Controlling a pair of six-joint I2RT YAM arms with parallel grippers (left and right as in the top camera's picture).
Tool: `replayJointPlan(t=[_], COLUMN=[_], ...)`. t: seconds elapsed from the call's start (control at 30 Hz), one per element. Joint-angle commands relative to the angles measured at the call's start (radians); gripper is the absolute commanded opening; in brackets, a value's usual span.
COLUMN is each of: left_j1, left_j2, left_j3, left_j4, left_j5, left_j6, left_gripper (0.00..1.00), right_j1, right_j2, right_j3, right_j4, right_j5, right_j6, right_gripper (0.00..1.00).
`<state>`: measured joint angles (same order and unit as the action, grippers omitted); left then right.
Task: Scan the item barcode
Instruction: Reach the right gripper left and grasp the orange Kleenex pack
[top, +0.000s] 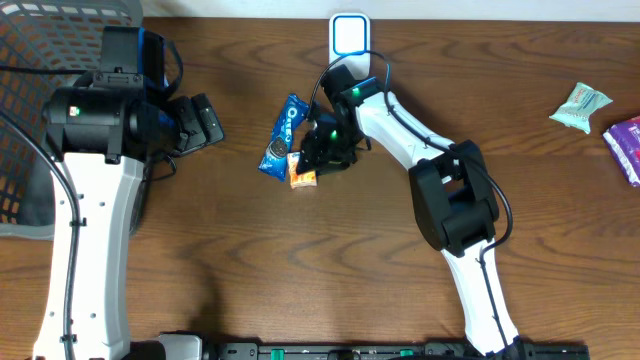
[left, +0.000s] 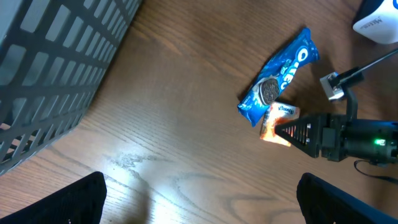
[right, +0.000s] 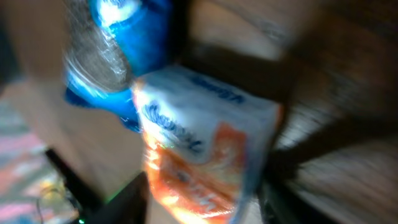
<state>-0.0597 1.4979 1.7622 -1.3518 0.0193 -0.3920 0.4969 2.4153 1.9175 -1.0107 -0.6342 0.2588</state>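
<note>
The orange snack packet is lying on the bench, touching the blue Oreo pack. The right jaws are straddling the packet, though I cannot tell whether they are pinching it. The left jaws are hanging spread wide, well apart from it, beside the basket.

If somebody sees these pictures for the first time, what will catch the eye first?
Mid-table, the right end effector has a small orange-and-white snack packet between its fingers, close beside a blue Oreo packet. A white scanner stands at the far edge behind them, and a grey mesh basket fills the far left corner.
</note>
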Motion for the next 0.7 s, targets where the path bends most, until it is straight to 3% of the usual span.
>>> replayJointPlan(t=[0.0,0.03,0.07,0.2,0.33,0.43,0.47,0.57,0.67], left_j1=[0.004,0.004,0.004,0.004,0.004,0.004,0.004,0.004,0.004], left_j2=[0.005,0.005,0.005,0.005,0.005,0.005,0.005,0.005,0.005], left_j3=[0.003,0.003,0.003,0.003,0.003,0.003,0.002,0.003,0.003], left_j4=[-0.002,-0.002,-0.002,-0.002,-0.002,-0.002,-0.002,-0.002,-0.002], left_j5=[-0.016,-0.016,-0.016,-0.016,-0.016,-0.016,-0.016,-0.016,-0.016], left_j6=[0.006,0.006,0.006,0.006,0.006,0.006,0.006,0.006,0.006], left_gripper=[0.98,0.98,0.98,0.98,0.98,0.98,0.98,0.98,0.98], right_j1=[-0.003,-0.003,-0.003,-0.021,-0.058,-0.093,-0.105,-0.127,-0.136], right_j2=[0.026,0.025,0.024,0.013,-0.028,-0.076,-0.092,-0.127,-0.150], right_j3=[-0.002,-0.002,-0.002,-0.001,-0.001,-0.001,-0.001,-0.001,-0.001], right_j4=[-0.021,-0.029,-0.037,-0.106,-0.216,-0.299,-0.322,-0.370,-0.398], right_j5=[0.106,0.129,0.149,0.246,0.389,0.521,0.544,0.554,0.554], right_j6=[0.021,0.021,0.021,0.021,0.022,0.040,0.040,0.022,0.005], right_gripper=[0.22,0.12,0.10,0.10,0.01,0.02,0.07,0.46,0.56])
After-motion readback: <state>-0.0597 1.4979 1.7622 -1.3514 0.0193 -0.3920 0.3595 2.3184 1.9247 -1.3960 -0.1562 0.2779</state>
